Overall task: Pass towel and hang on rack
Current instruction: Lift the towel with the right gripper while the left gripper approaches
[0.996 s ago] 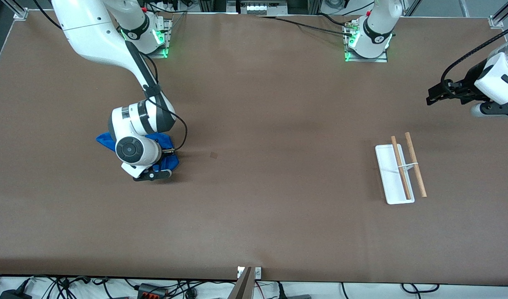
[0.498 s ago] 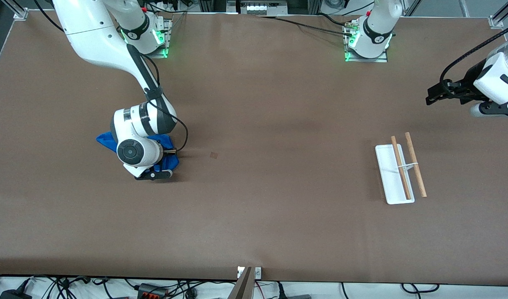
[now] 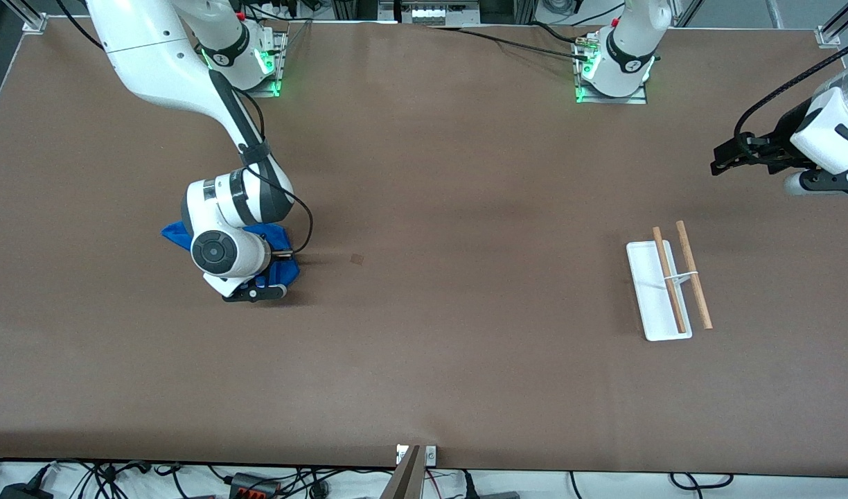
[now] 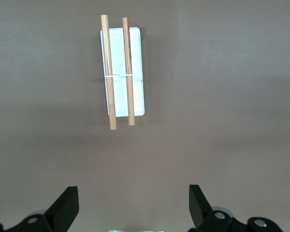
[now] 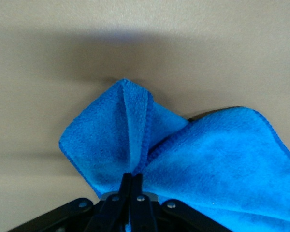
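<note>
The right gripper (image 5: 133, 181) is down at the towel (image 3: 278, 239), toward the right arm's end of the brown surface (image 3: 465, 208). In the right wrist view its two black fingers (image 5: 125, 186) are pressed together on a raised fold of the towel (image 5: 193, 159), so the gripper is closed and it grips the cloth. The fold stands up as a ridge from the fingers, and the rest of the blue cloth spreads to both sides of it. In the front view the right arm's wrist covers most of the towel; only a blue corner at each side of the wrist is visible, and these parts lie on the surface.

The rack (image 3: 663, 284) is toward the left arm's end of the surface, well apart from the towel. It has a white flat base and two thin wooden rods (image 4: 120, 70) that lie parallel, joined by a thin white crosspiece. One rod is above the base, the other runs just beside its long edge.

The left gripper (image 4: 133, 205) waits in the air over the surface near the rack. Its fingers (image 4: 67, 205) are wide apart with nothing between them, and the rack (image 4: 135, 63) is seen from above in the left wrist view.
</note>
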{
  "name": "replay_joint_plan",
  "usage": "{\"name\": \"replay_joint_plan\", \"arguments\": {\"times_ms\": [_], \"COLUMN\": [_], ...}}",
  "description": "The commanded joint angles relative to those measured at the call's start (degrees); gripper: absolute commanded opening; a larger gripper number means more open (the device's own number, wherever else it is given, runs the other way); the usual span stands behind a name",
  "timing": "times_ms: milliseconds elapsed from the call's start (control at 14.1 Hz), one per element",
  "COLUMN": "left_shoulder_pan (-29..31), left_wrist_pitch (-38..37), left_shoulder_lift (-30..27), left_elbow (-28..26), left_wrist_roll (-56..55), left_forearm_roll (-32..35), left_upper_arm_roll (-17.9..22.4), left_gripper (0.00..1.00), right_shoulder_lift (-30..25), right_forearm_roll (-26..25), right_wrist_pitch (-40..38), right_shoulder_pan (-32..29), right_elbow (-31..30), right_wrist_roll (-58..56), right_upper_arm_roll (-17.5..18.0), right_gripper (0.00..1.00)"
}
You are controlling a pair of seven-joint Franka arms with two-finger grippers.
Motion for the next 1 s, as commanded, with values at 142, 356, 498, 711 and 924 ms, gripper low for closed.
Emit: {"name": "replay_joint_plan", "arguments": {"times_ms": [142,356,498,711,924], "left_shoulder_pan": [-0.09,-0.01,0.17,0.08,0.26], "left_wrist_pitch": [-1.28,-1.37,-1.37,-1.37,-1.28], "left_shoulder_lift": [0.82,0.82,0.82,0.82,0.82], "left_elbow": [1.84,1.84,1.84,1.84,1.84], "left_wrist_roll": [-0.31,-0.22,0.22,-0.31,-0.48], "left_forearm_roll": [0.93,0.93,0.93,0.93,0.14], "left_upper_arm_roll": [-0.23,-0.14,-0.14,-0.14,0.3], "left_gripper": [1.0,1.0,1.0,1.0,1.0], "right_shoulder_lift": [-6.87,-11.97,-12.16,-12.07,-11.64], "right_forearm_roll": [0.77,0.94,1.03,0.95,0.86], "right_wrist_pitch": [-4.29,-13.33,-18.88,-18.12,-8.92], "right_shoulder_pan": [1.43,6.17,8.45,12.41,17.15], "right_elbow": [2.3,11.41,19.41,26.38,29.9], "right_wrist_roll": [0.14,0.75,1.97,4.52,7.77], "right_upper_arm_roll": [-0.04,0.14,0.92,3.47,5.32], "right_gripper": [0.0,0.0,0.0,0.0,0.0]}}
